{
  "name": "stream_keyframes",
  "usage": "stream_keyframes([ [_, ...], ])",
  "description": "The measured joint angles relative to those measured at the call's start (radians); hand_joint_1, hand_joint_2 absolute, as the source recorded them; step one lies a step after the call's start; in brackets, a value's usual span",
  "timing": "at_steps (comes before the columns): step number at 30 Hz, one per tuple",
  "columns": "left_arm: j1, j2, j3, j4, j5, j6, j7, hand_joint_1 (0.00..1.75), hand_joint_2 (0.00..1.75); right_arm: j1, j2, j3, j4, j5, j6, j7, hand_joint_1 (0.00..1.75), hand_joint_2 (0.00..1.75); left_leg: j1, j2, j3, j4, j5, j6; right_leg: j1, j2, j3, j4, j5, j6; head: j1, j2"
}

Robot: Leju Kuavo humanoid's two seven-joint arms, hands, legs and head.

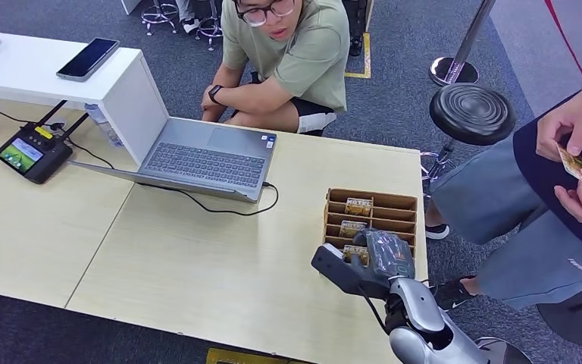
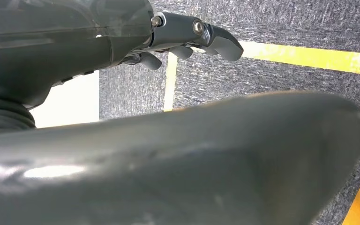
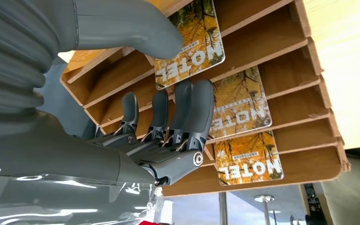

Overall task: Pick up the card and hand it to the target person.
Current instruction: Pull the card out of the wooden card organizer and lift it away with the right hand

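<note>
Right hand (image 3: 168, 126) sat at the wooden card rack (image 1: 394, 203), thumb and fingers (image 3: 199, 112) closing around the nearest card (image 3: 190, 42), not clearly gripped.

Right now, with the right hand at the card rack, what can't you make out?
- Nearest card: in the head view the right hand covers it; in the right wrist view thumb and fingers flank it, but contact is unclear.
- Card print: too small in the head view.
- Left hand: its thumb blocks most of the left wrist view.
- Card rack: cut off in the right wrist view.
</note>
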Motion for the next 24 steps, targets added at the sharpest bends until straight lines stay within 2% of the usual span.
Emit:
stream_keyframes([
  [24, 0.001, 0.000, 0.000, 0.000, 0.002, 0.003, 0.000, 0.00, 0.00, 0.009, -0.018, -0.023, -0.043, 0.032, 0.008, 0.009, 1.61, 1.75, 0.000, 0.000, 0.000, 0.000, 0.000, 0.000, 0.000, 0.000, 0.000, 0.000, 0.000, 0.000, 0.000, 0.000],
])
